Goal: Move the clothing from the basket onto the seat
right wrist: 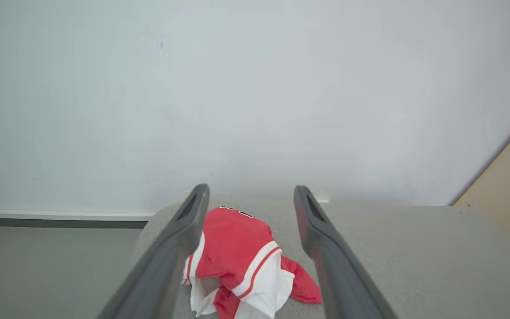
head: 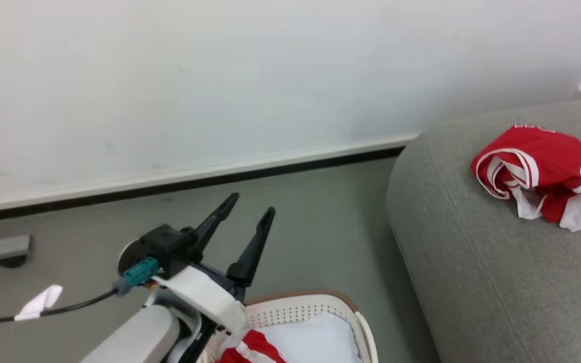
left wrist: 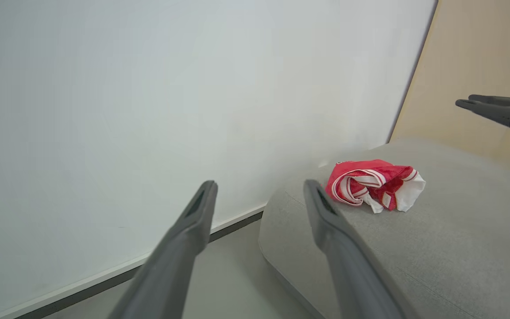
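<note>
The right gripper (right wrist: 251,189) is open, its two fingers spread wide with nothing between them. It hangs in the air above the sofa (right wrist: 414,248), and a crumpled red-and-white jersey (right wrist: 233,239) lies on the sofa below its fingers. In the left wrist view the right gripper (left wrist: 463,103) is high and well apart from the jersey (left wrist: 370,181).

The jersey (head: 537,161) sits in a loose heap near the sofa's far edge, close to the rounded corner by the wall (head: 220,75). Red cloth is uppermost and white trim spills toward the sofa's (head: 472,282) front.

The left gripper (head: 251,204) is also open and holds nothing. It is raised over the floor (head: 321,217), just beyond the far rim of the basket (head: 310,295), with its fingers pointing toward the baseboard (head: 270,169).

The basket stands on the floor beside the sofa's near end. Inside it, a second jersey (head: 252,348) lies at the left and touches a white cloth (head: 321,338) that covers the rest of the visible inside.
</note>
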You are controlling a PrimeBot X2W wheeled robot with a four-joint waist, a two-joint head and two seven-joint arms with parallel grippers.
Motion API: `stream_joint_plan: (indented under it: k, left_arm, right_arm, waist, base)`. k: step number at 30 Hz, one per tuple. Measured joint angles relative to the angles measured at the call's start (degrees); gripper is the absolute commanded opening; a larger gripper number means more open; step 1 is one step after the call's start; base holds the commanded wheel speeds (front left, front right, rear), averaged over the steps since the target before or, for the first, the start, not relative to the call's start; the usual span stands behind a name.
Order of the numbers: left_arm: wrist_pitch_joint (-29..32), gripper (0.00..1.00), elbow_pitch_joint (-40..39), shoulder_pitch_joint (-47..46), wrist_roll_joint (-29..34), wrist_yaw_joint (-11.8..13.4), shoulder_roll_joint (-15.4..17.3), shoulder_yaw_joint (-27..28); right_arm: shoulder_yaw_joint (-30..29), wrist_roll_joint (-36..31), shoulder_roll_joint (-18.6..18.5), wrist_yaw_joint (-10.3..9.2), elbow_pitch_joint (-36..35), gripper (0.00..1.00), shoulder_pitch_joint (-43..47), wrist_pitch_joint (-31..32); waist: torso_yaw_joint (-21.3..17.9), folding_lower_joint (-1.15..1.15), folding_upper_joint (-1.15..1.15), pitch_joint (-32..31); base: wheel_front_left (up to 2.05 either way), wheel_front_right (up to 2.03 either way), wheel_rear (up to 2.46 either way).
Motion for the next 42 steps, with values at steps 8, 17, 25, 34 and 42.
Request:
stream_joint_plan:
  k: [8,17,25,34,42]
  left_arm:
    - [-0.3,1.0,-0.7,6.6,1.8,3.4,0.7,8.6]
    - [-0.4,1.0,-2.7,17.6,5.6,4.0,-0.9,22.1]
    - [-0.3,1.0,-3.9,27.0,12.2,0.3,-6.4,31.3]
    - [-0.3,1.0,-2.3,29.8,17.2,-5.3,-13.6,38.2]
    - [-0.4,1.0,-0.7,29.0,21.0,-9.1,-17.2,41.5]
  right_arm:
    - [0.6,1.1,3.8,-0.01,-12.1,1.0,8.2,-7.7]
    - [-2.9,-3.8,13.8,-0.01,-24.3,1.0,23.8,-14.2]
    - [-2.5,-5.5,20.5,0.0,-28.3,1.0,34.2,-17.4]
    - [-3.7,-6.6,24.3,0.0,-27.3,1.0,36.8,-17.5]
    - [-3.3,-7.7,25.3,0.0,-26.8,1.0,36.8,-17.6]
  waist:
    - [3.2,0.0,0.0,-3.7]
    - [6.6,0.01,0.0,-4.7]
    - [8.0,0.01,0.0,-4.7]
    - [8.4,0.02,0.0,-4.8]
    - [8.1,0.02,0.0,-4.8]
  base:
    - [0.0,0.0,0.0]
    - [0.0,0.0,0.0]
    - [0.0,0.0,0.0]
    - [0.0,0.0,0.0]
    - [0.0,0.0,0.0]
